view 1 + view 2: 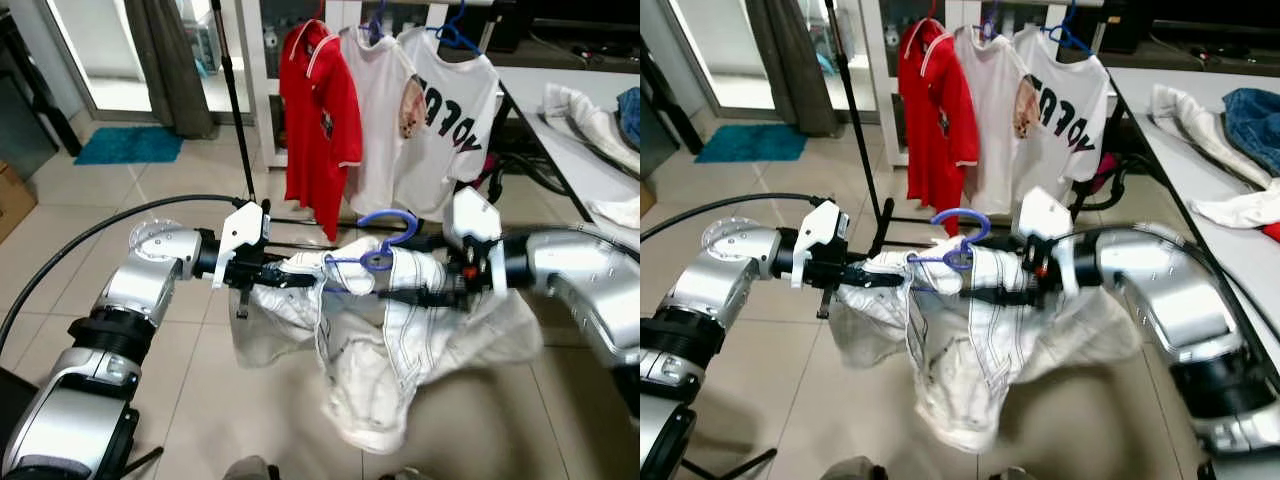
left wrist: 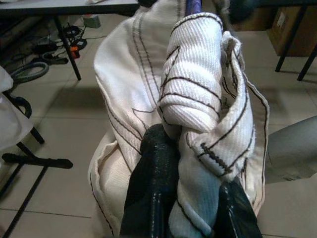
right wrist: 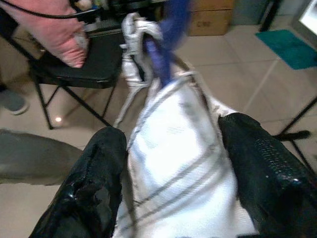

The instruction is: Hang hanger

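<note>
A white garment with dark stitching point(image 1: 400, 350) hangs on a blue hanger, whose hook point(image 1: 385, 240) sticks up at the collar. I hold it in the air in front of me, between both arms. My left gripper point(image 1: 290, 275) is shut on the bunched left shoulder of the garment point(image 2: 193, 99), with the cloth pinched between its black fingers point(image 2: 153, 198). My right gripper point(image 1: 420, 295) is open around the other shoulder. Its fingers point(image 3: 94, 188) lie on either side of the cloth point(image 3: 178, 168), below the blue hanger point(image 3: 166, 44). The hanger's bar shows in the garment's neck opening.
A clothes rack stands ahead with a red shirt point(image 1: 318, 120) and two white shirts point(image 1: 440, 110) on hangers. A black pole point(image 1: 235, 100) rises left of it. A white table point(image 1: 570, 140) with clothes is at the right. Tiled floor lies below.
</note>
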`<state>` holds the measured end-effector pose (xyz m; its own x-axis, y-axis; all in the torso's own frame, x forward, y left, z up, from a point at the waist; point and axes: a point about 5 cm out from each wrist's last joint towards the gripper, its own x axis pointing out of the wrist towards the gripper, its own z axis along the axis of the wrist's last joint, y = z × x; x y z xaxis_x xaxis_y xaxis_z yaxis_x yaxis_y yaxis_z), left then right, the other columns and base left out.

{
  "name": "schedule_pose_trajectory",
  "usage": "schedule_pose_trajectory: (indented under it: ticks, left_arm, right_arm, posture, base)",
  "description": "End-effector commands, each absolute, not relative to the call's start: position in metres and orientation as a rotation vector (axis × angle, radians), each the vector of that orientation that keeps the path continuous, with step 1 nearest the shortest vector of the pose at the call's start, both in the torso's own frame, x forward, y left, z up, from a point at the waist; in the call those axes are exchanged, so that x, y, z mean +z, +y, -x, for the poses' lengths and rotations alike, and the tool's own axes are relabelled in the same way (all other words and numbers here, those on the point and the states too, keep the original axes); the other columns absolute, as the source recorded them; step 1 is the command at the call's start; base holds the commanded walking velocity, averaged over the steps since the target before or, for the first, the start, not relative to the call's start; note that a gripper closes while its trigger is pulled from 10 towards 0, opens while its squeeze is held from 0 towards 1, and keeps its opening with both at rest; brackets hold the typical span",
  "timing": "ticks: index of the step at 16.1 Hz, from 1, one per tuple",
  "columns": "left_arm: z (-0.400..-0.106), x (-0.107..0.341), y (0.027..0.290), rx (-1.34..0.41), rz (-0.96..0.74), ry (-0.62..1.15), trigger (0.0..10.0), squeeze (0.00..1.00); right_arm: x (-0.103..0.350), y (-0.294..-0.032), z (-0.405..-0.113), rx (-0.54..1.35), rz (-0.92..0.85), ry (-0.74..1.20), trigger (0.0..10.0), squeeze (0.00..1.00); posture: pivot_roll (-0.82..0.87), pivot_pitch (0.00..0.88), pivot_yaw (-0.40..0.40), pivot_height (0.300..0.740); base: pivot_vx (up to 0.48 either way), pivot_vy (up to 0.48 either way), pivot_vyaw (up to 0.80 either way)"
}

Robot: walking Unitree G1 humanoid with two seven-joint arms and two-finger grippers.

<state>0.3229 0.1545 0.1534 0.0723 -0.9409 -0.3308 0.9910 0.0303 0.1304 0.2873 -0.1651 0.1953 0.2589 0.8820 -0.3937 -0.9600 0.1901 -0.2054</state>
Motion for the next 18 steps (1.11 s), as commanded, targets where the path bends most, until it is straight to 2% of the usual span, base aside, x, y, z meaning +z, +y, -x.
schedule_pose_trajectory:
  ticks: [1,2,4,5,6,18]
  left_arm:
    - [-0.326,0.168,0.152,-1.505,-0.383,0.092,0.0,0.00]
    - [-0.326,0.168,0.150,-1.502,-0.379,0.089,0.0,0.00]
    - [-0.326,0.167,0.148,-1.504,-0.377,0.087,0.0,0.00]
    - [-0.326,0.167,0.146,-1.506,-0.377,0.086,0.0,0.00]
    - [-0.327,0.167,0.146,-1.503,-0.376,0.086,0.0,0.00]
    - [-0.342,0.178,0.151,-1.379,-0.351,0.035,0.0,0.00]
  right_arm:
    - [0.197,-0.167,-0.288,1.299,0.464,0.205,10.0,0.04]
    - [0.195,-0.163,-0.287,1.308,0.462,0.207,10.0,0.00]
    - [0.192,-0.157,-0.286,1.319,0.449,0.204,10.0,0.00]
    - [0.191,-0.154,-0.287,1.331,0.434,0.209,3.0,0.00]
    - [0.191,-0.153,-0.286,1.347,0.414,0.215,0.0,0.00]
    - [0.186,-0.152,-0.285,1.333,0.396,0.253,0.0,0.00]
  posture:
    - [-0.03,0.000,0.006,0.740]
    - [-0.03,0.000,0.008,0.740]
    - [-0.03,0.000,0.010,0.740]
    - [-0.03,0.000,0.011,0.740]
    - [-0.04,0.000,0.012,0.740]
    - [-0.04,0.000,0.014,0.740]
  base:
    - [0.000,0.000,0.00]
    - [0.000,0.000,0.00]
    - [0.000,0.000,0.00]
    - [0.000,0.000,0.00]
    - [0.000,0.000,0.00]
    - [0.000,0.000,0.00]
